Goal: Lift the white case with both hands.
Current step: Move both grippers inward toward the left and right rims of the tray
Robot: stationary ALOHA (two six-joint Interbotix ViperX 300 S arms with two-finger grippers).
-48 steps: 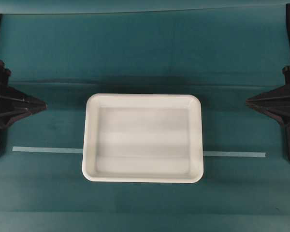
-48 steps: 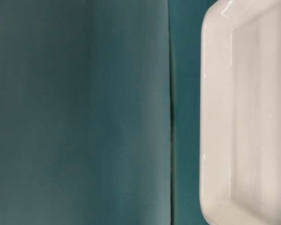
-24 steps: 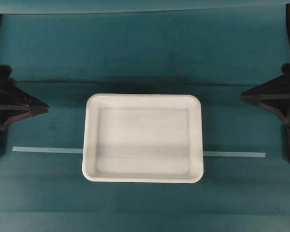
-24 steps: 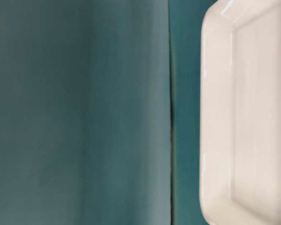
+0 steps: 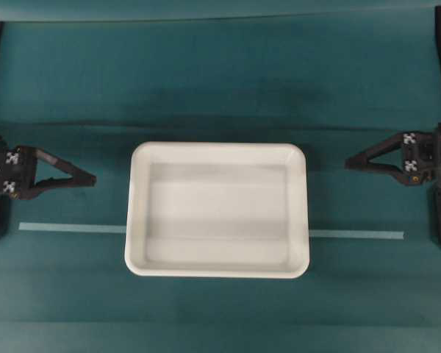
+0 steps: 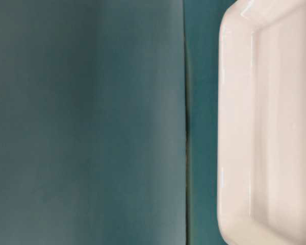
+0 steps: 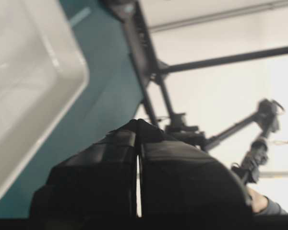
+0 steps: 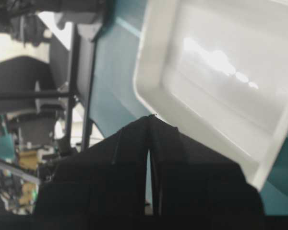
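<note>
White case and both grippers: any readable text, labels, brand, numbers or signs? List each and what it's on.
None readable in any view.
White case: plain, with no print or label showing on rim or inside.
Left gripper: small white square markers with black patterns, no letters or digits legible.
Right gripper: the same kind of markers, too small to read as anything.
Pale tape strip on the green cloth: blank.

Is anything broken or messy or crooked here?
Nothing stands out. The white case sits flat and square on the teal cloth, with nothing in it and no cracks showing. The left gripper and right gripper are shut, apart from it on either side.
</note>
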